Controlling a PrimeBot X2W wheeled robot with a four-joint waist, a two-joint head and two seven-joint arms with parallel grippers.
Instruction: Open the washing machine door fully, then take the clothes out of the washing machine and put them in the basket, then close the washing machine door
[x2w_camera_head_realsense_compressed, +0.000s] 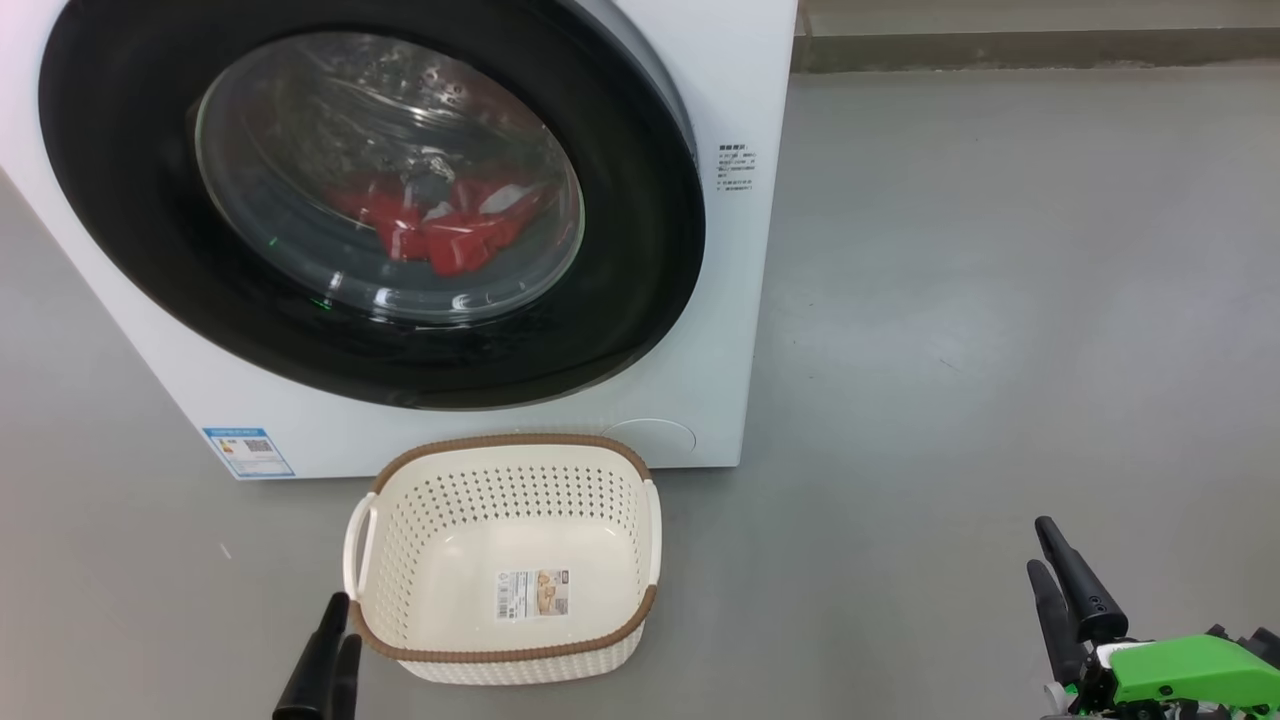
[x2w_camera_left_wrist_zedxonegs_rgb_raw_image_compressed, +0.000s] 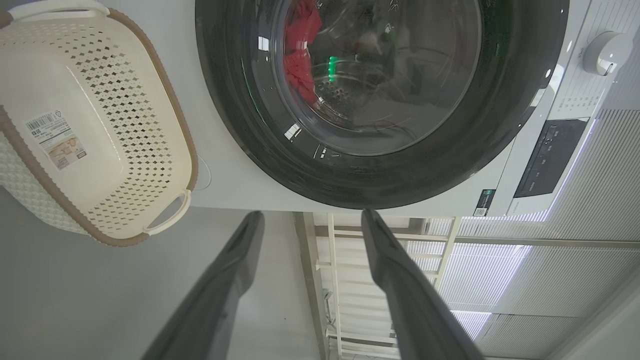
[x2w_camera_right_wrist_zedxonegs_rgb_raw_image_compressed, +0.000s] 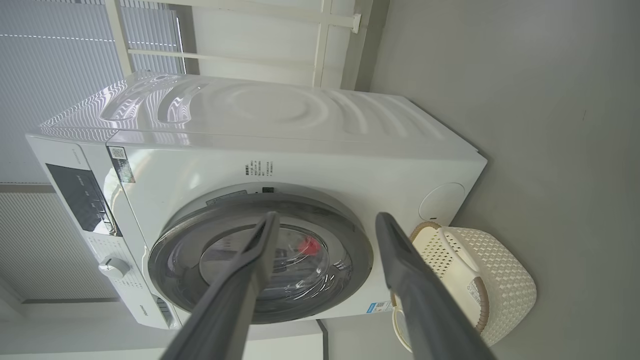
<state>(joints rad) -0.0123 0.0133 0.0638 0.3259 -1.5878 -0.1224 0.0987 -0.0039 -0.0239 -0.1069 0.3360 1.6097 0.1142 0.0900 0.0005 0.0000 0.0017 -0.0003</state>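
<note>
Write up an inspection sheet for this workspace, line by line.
Surface: floor, grey and smooth.
Job's things: washing machine door not swung open; red clothes behind its glass; basket empty, on the floor before the washing machine.
Clutter: nothing seen.
Grippers: left gripper open, empty; right gripper open, empty.
Cables: nothing seen.
Surroundings: window blinds behind the machine.

We count one washing machine (x2w_camera_head_realsense_compressed: 725, 300), one door (x2w_camera_head_realsense_compressed: 630, 200), one basket (x2w_camera_head_realsense_compressed: 500, 500), one heap of clothes (x2w_camera_head_realsense_compressed: 450, 240), and two tools: left tool (x2w_camera_head_realsense_compressed: 340, 615), right tool (x2w_camera_head_realsense_compressed: 1040, 545).
</note>
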